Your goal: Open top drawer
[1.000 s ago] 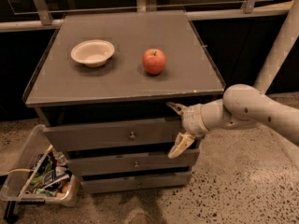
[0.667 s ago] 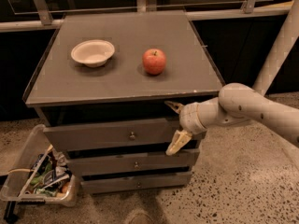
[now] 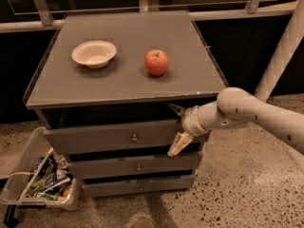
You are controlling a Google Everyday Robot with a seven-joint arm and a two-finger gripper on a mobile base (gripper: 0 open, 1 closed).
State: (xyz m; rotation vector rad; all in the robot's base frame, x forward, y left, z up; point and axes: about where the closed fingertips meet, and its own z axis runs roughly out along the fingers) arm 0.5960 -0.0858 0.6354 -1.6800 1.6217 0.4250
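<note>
A grey cabinet fills the middle of the frame, and the top drawer [image 3: 104,137] is just under the tabletop [image 3: 128,87], with a dark gap above its front and a small round knob [image 3: 134,137] at its centre. The gripper [image 3: 176,127] reaches in from the right on a pale arm and has edged slightly left since a second ago. It is now over the drawer's right end with its fingers [image 3: 179,144] spread wide, holding nothing. The bowl [image 3: 94,54] and apple [image 3: 156,62] on top have not moved.
</note>
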